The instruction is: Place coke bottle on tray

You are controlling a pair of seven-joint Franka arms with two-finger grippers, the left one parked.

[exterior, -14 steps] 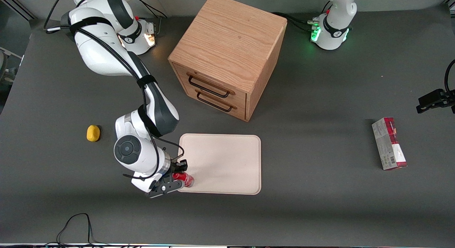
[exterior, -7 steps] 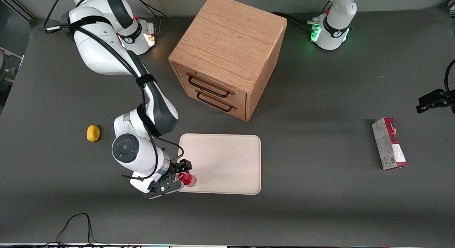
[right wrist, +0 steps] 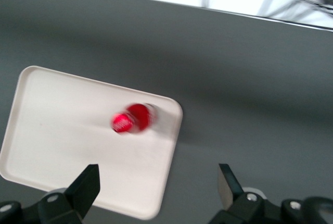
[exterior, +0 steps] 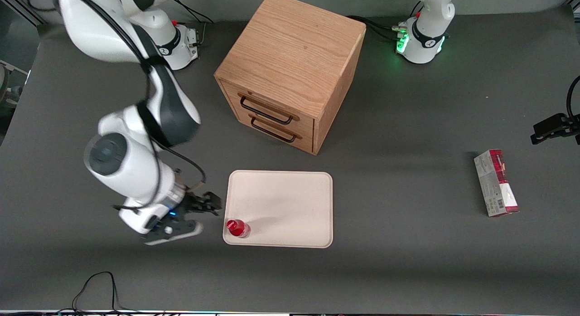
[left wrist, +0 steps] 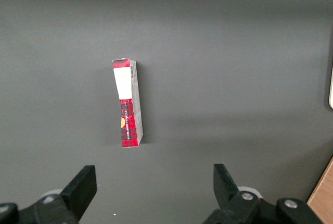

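Bottle (exterior: 238, 228): the task's red bottle stands upright on the tray, in the corner nearest the front camera at the working arm's end; red cap up, clear base showing; nothing touches it. The wrist view shows it (right wrist: 132, 119) close to the tray's rounded corner.
Table (exterior: 408, 125): dark grey surface carrying everything listed below.
Drawer box (exterior: 290, 71): oak-coloured box with two drawers, each with a dark wire handle; stands farther from the front camera than the tray, a small gap from it.
Arm (exterior: 136, 139): white and dark grey, raised above the table at its own end, beside the tray.
Tray (exterior: 290, 202): cream rectangular tray with rounded corners and a low rim, flat on the table in front of the drawers; its surface (right wrist: 62, 130) is bare except for the bottle.
Carton (exterior: 496, 182): red-and-grey box lying flat toward the parked arm's end of the table, well apart from the tray; also seen from the left wrist (left wrist: 128, 102).
Gripper (exterior: 204, 214): hangs just off the tray's short edge at the working arm's end, near the bottle but clear of it; fingers (right wrist: 86, 185) spread wide apart with nothing between them. In the wrist view the gripper (right wrist: 156, 187) looks down on the tray corner and bottle.
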